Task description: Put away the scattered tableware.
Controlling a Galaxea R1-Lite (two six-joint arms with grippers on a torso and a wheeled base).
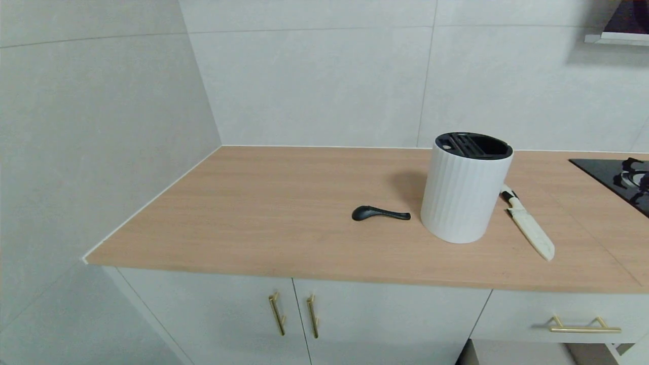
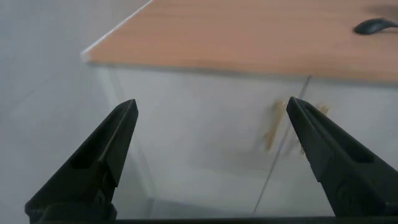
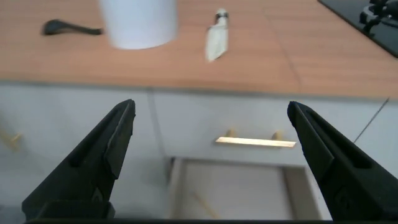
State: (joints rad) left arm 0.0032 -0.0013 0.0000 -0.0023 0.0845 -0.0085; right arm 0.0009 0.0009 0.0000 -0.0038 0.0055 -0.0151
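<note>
Hanging above counter height, jaws spread wide and empty, your left gripper and right gripper face the cabinet fronts. Up on the countertop, a black spoon lies just left of the white slotted holder and a knife lies just right. Descend carelessly and you could clip the counter edge, and the flat blade may slip your pinch.

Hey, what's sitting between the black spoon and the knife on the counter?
The white ribbed holder stands between the black spoon and the knife; the head view shows it plainly, the right wrist view too.
</note>
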